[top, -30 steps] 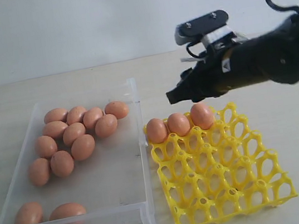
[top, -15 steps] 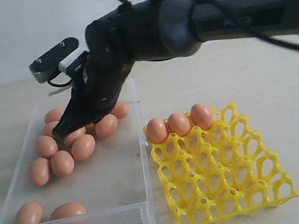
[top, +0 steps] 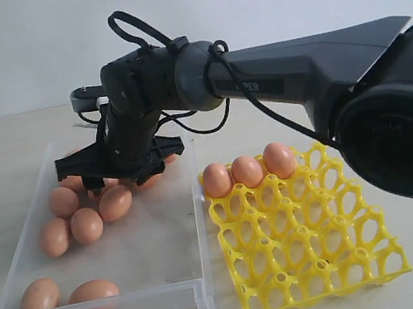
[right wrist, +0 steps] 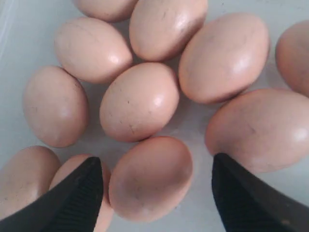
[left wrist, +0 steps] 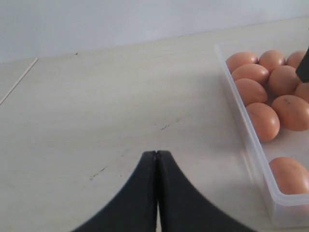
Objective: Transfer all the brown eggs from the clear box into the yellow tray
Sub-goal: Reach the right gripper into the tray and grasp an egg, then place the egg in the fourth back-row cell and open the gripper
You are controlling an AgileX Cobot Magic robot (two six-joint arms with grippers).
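Right tool now wide open, empty, over the clear plastic box
It came from the yellow lattice tray, where three smooth orange-brown eggs sit; the rest lie in the box.

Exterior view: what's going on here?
The right hand, open, hangs over the pile of eggs at the far end of the clear box, its fingers either side of one egg but not closed on it. Three eggs sit in the yellow tray's back row; the rest of it is empty. The left hand is shut, parked over the table beside the box.
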